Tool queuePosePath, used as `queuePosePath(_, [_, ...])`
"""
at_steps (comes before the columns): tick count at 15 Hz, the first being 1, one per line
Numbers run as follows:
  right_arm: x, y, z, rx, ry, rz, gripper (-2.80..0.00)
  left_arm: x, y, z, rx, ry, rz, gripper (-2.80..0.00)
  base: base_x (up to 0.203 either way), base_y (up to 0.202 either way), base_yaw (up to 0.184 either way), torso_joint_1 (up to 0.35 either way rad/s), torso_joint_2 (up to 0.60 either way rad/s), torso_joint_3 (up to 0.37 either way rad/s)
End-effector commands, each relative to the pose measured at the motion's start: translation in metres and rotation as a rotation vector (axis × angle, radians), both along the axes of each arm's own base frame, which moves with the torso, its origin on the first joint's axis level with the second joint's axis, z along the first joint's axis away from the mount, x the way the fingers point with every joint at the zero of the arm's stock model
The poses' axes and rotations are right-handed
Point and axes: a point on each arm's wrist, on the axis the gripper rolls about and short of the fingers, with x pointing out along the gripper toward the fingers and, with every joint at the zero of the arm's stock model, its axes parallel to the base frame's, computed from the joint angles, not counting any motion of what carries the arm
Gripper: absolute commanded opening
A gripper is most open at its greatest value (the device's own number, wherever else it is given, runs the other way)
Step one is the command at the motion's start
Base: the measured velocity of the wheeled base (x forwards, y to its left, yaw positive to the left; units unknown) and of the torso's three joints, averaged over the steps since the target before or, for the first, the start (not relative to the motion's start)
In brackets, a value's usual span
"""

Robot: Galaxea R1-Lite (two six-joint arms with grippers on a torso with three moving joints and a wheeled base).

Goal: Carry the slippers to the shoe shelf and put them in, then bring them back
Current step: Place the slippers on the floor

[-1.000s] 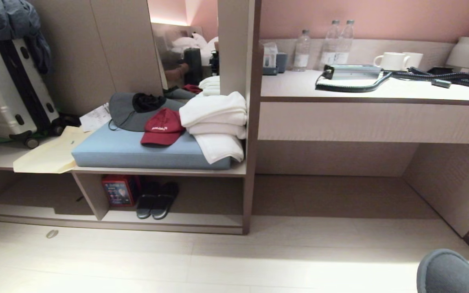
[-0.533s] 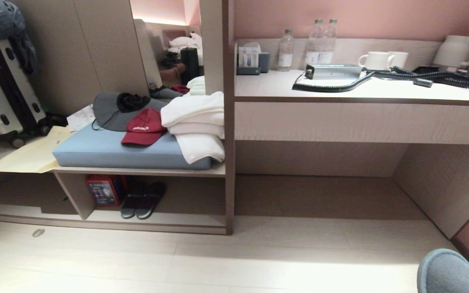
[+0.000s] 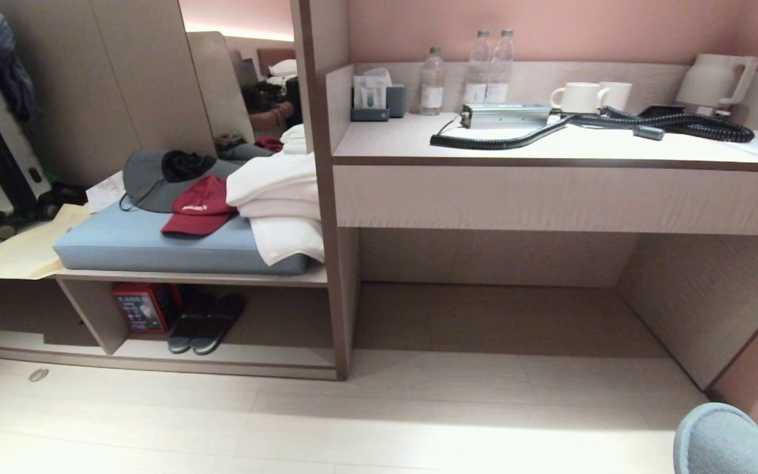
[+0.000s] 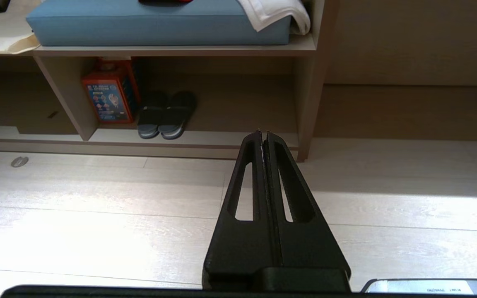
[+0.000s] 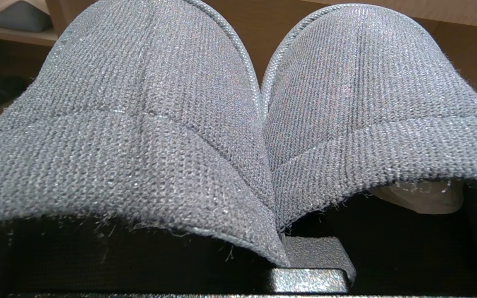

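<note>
Nearest the camera, bottom right of the head view, the slippers (image 3: 734, 438) show as two grey-blue toes side by side. Right wrist view: the right tool (image 5: 282, 244) is mostly hidden under the fabric, pinching both slippers together where their inner edges meet. Left tool (image 4: 263, 134) has its fingers pressed together with nothing between them, pointing over the pale floor (image 3: 366, 421) toward the unit. Beyond the floor, the shoe shelf (image 3: 254, 352) sits low on the left, holding dark shoes (image 3: 206, 322) and a red box (image 3: 139, 308) beside the divider. Above it: blue cushion (image 3: 155, 247), red cap (image 3: 198, 214), white towels (image 3: 280, 204). Right and farther back, the surface (image 3: 550, 141) carries bottles (image 3: 478, 69), cups (image 3: 583, 97), a kettle (image 3: 714, 80) and a black hose (image 3: 616, 125).
</note>
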Motion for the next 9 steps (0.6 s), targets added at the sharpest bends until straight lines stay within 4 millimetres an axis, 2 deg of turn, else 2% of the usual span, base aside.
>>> queuePosePath(1, [-0.0001,0.0,0.0,-0.001,-0.002,-0.001,-2.8,0.0001,0.0,-0.0005,0.001,0.002,0.0,-2.8,0.0,-0.085,0.002,0.006,0.01,0.006])
queuePosePath(5, [-0.0001,0.0,0.0,-0.001,-0.002,-0.001,-2.8,0.0001,0.0,-0.0005,-0.001,0.002,0.0,-2.8,0.0,0.0,0.0,0.0,0.0,0.0])
queuePosePath(9, [-0.0001,0.0,0.0,-0.001,-0.002,-0.001,-2.8,0.0001,0.0,-0.0005,-0.001,0.002,0.0,-2.8,0.0,0.0,0.0,0.002,0.0,-0.159])
